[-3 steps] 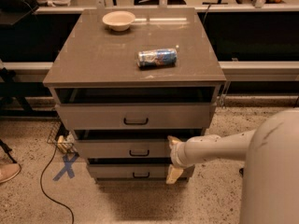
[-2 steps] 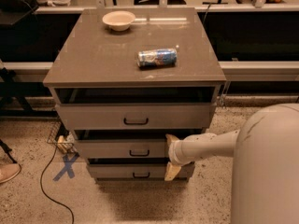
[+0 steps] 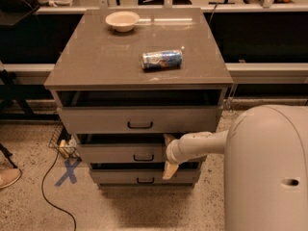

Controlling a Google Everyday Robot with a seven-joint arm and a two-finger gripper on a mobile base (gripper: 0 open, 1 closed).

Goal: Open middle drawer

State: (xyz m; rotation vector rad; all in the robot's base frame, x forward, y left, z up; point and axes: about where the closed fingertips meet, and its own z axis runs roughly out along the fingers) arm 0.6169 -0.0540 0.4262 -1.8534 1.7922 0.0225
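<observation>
The grey-taupe cabinet [image 3: 139, 61] has three drawers. The middle drawer [image 3: 120, 153] has a small black bar handle [image 3: 143, 158]. It stands slightly out, with a dark gap above its front. My gripper [image 3: 169, 154] is at the right part of that drawer front, just right of the handle. Its fingers stand apart, one tan fingertip [image 3: 168, 139] at the drawer's top edge and the other [image 3: 169, 170] below the front. The white arm [image 3: 202, 146] reaches in from the right.
The top drawer [image 3: 139, 120] also stands slightly out, and the bottom drawer [image 3: 144, 177] sits below. On the cabinet top are a bowl [image 3: 122, 20] and a lying can [image 3: 162, 59]. My white body [image 3: 267, 172] fills the lower right. A cable [image 3: 48, 196] and blue tape X [image 3: 67, 171] lie on the floor at left.
My gripper and arm have shifted a little left along the middle drawer front, and my body takes up more of the view. The drawer has not visibly moved.
</observation>
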